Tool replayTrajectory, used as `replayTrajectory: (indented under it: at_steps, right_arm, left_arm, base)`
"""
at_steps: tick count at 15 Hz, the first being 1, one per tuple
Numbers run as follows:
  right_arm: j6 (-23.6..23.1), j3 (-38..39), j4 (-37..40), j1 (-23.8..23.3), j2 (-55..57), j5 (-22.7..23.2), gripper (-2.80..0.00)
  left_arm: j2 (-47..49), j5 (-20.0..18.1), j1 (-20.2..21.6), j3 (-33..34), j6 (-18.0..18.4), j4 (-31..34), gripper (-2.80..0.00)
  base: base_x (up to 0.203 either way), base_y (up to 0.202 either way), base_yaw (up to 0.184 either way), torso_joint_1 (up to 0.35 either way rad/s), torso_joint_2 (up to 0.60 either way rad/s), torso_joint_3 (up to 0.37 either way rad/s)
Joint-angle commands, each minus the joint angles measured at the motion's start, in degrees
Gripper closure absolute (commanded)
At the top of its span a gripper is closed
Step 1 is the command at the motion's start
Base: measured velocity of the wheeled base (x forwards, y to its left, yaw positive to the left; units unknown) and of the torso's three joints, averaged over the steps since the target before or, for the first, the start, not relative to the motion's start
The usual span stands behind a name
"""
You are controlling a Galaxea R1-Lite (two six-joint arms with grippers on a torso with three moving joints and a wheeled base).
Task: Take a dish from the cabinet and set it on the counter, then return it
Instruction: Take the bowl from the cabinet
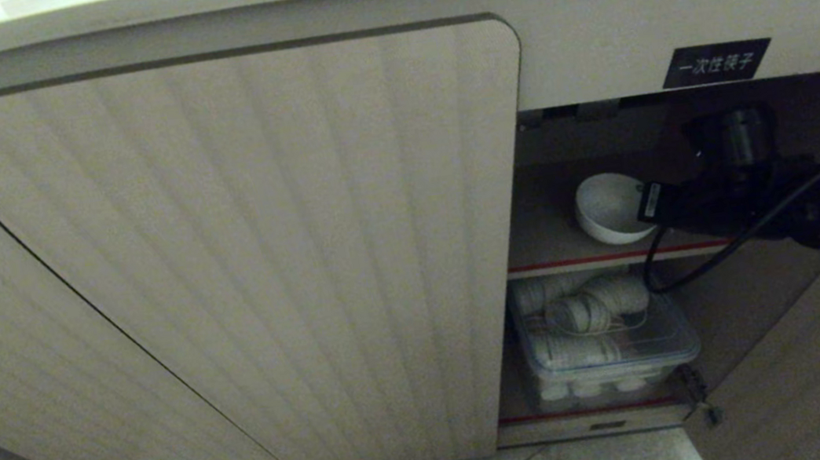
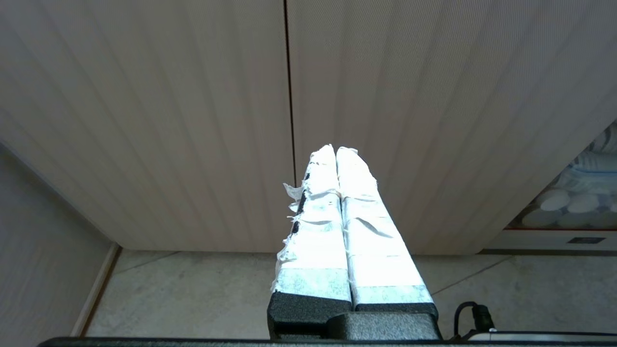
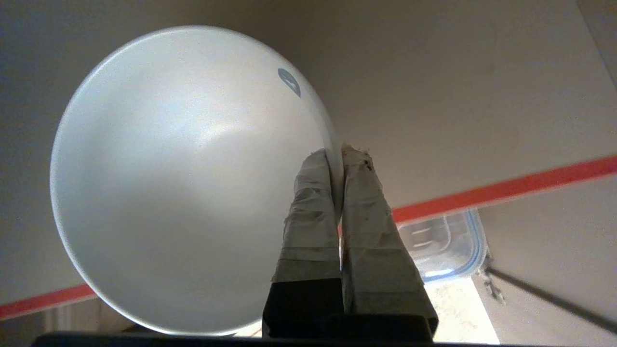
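Dish [image 3: 183, 183] tilted over upper shelf [image 1: 619, 256] inside cabinet [image 1: 241, 268], rim pinched by right gripper [image 3: 336, 156]. Left gripper [image 2: 336, 150] parked outside, fingers together, empty. Judged either start or end of task; can't tell which.

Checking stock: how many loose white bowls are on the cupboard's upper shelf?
1: the bowl sits tilted over the upper shelf, its rim pinched by the right claw. Others may hide behind the door.

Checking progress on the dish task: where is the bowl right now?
In the head view the bowl is at the right, inside the open cabinet above the red-edged shelf, its rim pinched by the right end effector.
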Motion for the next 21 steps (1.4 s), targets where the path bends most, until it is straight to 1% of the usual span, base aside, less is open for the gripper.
replayTrajectory:
  at_steps: [1,8,13,16,21]
  right_arm:
    - [0.3,1.4,-0.2,0.2,-1.9,0.0,0.00]
    - [0.4,8.3,-0.3,1.0,-7.3,0.2,0.00]
    - [-0.1,15.9,-3.5,2.5,-12.9,0.9,0.00]
    - [0.0,17.7,-3.5,3.2,-14.9,0.9,0.00]
    - [-2.8,24.8,-3.4,3.8,-23.0,1.1,0.00]
  left_arm:
    - [0.0,0.0,0.0,0.0,0.0,0.0,0.00]
    - [0.0,0.0,0.0,0.0,0.0,0.0,0.00]
    - [0.0,0.0,0.0,0.1,0.0,0.0,0.00]
    - [0.0,0.0,0.0,0.1,0.0,0.0,0.00]
    - [0.0,0.0,0.0,0.0,0.0,0.0,0.00]
  base:
    - [0.000,0.000,0.000,0.000,0.00,0.000]
    - [0.000,0.000,0.000,0.000,0.00,0.000]
    - [0.000,0.000,0.000,0.000,0.00,0.000]
    - [0.000,0.000,0.000,0.000,0.00,0.000]
    - [0.000,0.000,0.000,0.000,0.00,0.000]
